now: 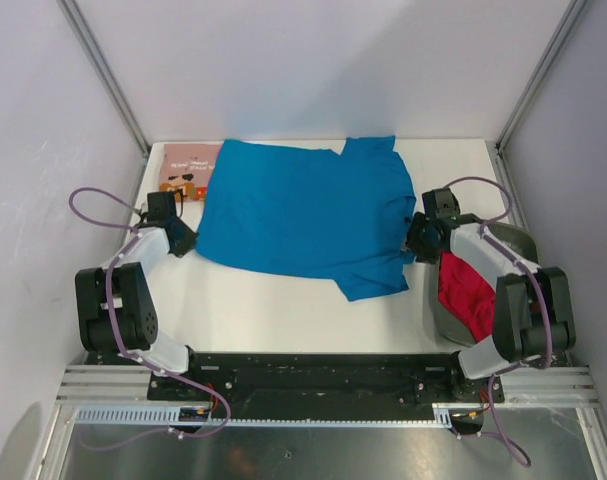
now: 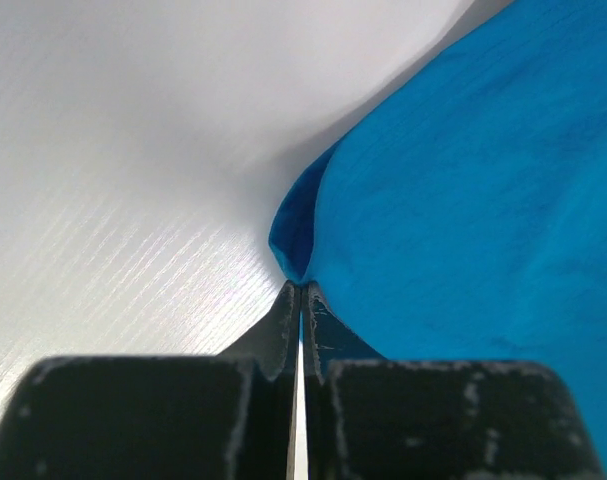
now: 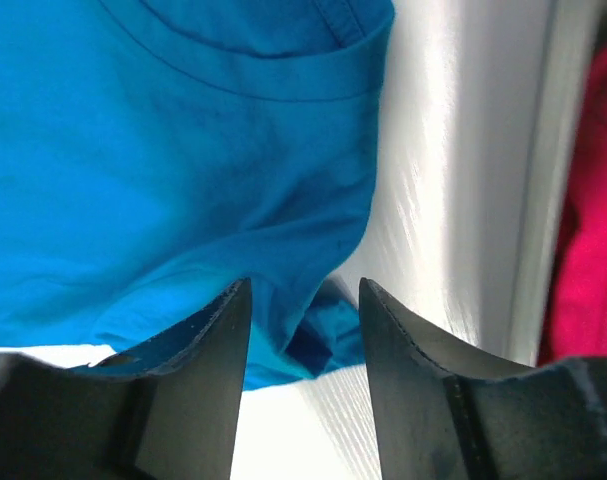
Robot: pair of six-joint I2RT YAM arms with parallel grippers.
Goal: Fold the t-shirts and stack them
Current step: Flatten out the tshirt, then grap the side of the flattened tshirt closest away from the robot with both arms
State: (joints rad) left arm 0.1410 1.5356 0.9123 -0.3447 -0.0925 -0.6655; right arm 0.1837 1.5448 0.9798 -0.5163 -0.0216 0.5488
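Note:
A bright blue t-shirt (image 1: 303, 215) lies spread across the middle of the white table (image 1: 283, 310). My left gripper (image 1: 183, 240) sits at the shirt's left edge. In the left wrist view this gripper (image 2: 301, 288) is shut, pinching a fold of the blue t-shirt (image 2: 463, 180). My right gripper (image 1: 415, 240) is at the shirt's right edge. In the right wrist view its jaws (image 3: 303, 300) stand apart, and the blue t-shirt (image 3: 163, 150) lies loose between and beyond them. A folded pink t-shirt (image 1: 188, 170) with a printed design lies at the back left. A red t-shirt (image 1: 465, 290) lies in the basket.
The dark grey basket (image 1: 523, 245) stands at the table's right edge, beside the right arm; its wall (image 3: 538, 200) and the red t-shirt (image 3: 588, 230) show in the right wrist view. White walls and metal posts enclose the table at the back and sides.

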